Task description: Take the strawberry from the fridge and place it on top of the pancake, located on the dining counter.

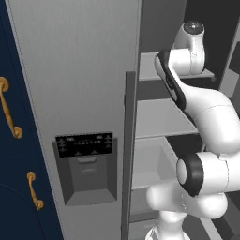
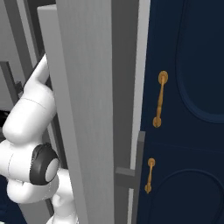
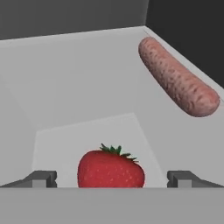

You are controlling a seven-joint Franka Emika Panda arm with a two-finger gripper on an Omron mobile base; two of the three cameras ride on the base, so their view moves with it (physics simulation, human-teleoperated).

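In the hand view the bright-red strawberry (image 3: 110,169) with its green leaves lies on a pale grey fridge shelf (image 3: 83,92). It sits between my two dark fingertips (image 3: 42,179), which stand wide apart on either side of it. My gripper (image 3: 111,180) is open and grips nothing. The grey fridge (image 1: 75,93) has its left door shut, with the black dispenser panel (image 1: 84,144) on it. My white arm (image 1: 206,112) reaches past the door edge into the open right compartment. The pancake and the dining counter are out of view.
A reddish-brown sausage (image 3: 177,76) lies on the same shelf, beyond the strawberry to the right. The open fridge door (image 2: 87,109) stands close beside my arm. Navy cabinets with gold handles (image 2: 159,98) flank the fridge. Grey shelves (image 1: 159,117) sit inside the compartment.
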